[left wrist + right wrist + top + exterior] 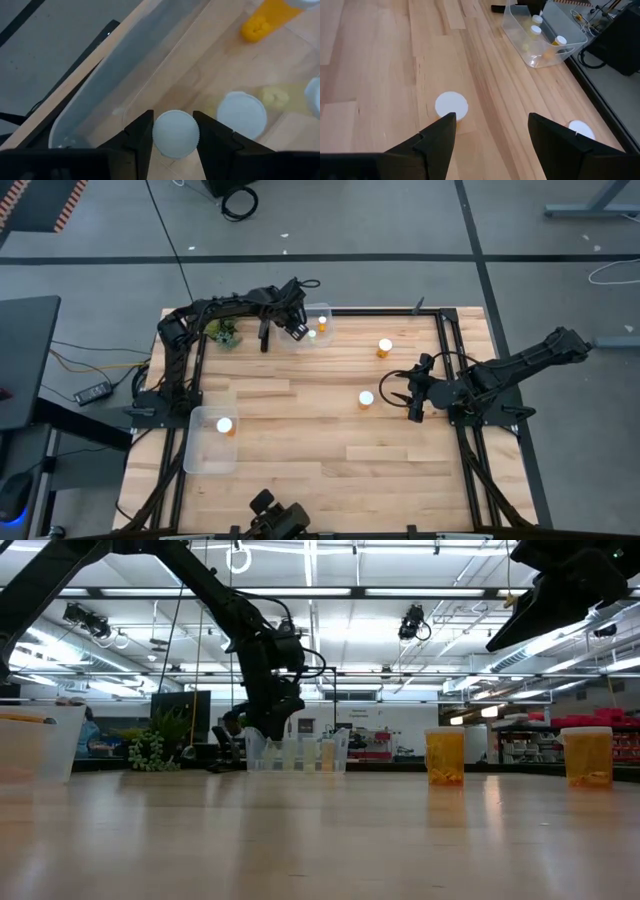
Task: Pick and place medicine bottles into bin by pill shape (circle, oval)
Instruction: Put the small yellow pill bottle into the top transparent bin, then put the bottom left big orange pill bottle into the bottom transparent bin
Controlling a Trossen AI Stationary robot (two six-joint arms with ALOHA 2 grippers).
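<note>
My left gripper (297, 328) is at the far clear bin (322, 310), shut on a white-capped medicine bottle (175, 134) inside the bin's walls. Two more bottles (322, 322) stand in that bin, and an orange one (265, 22) stands there too. My right gripper (490, 135) is open above the table, just right of a standing bottle (366, 398), touching nothing. Another bottle (385, 346) stands farther back. A near-left clear bin (200, 455) holds one bottle (225, 424). My left gripper pinches the bottle's round white cap (156, 136) between its two fingers, one on each side of the cap. The fingers come from above, pointing down into the bin. The bottle is upright; whether its bottom rests on the bin floor is hidden by the cap.
A small green plant (222, 333) stands left of the far bin, by the left arm. Black frame rails (448, 350) run along the table's edges. In the low view the two loose bottles (445, 757) stand on bare wood at the right.
</note>
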